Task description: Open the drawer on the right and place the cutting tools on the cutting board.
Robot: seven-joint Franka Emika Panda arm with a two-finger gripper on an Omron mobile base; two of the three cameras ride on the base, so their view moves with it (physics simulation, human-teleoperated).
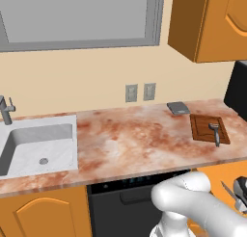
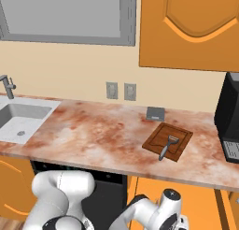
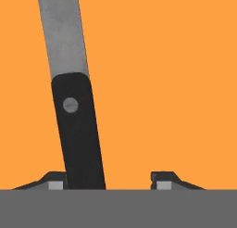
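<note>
— Between our gripper's (image 3: 109,180) two dark tips, what are we seeing?

— We are looking down at a knife (image 3: 69,83) lying on the drawer's (image 3: 176,83) flat orange floor. Its matte black handle, with one small grey rivet, is running up from just beside one tip, and the dull grey blade is stretching away beyond it. The tips are standing apart, wider than the handle; whether they are touching it we cannot tell, and nothing looks clamped yet.

— How far along are we judging the job?

— About halfway. Well above and beyond the gripper, the peeler (image 2: 167,146), slim grey metal with a T-shaped head, is already lying on the cutting board (image 2: 154,141), a dark reddish wooden rectangle with a groove round its edge, on the mottled pink stone counter (image 2: 93,135). The drawer is looking open, since we are seeing inside it. The knife is what is left: grasping, lifting, setting beside the peeler.
</note>
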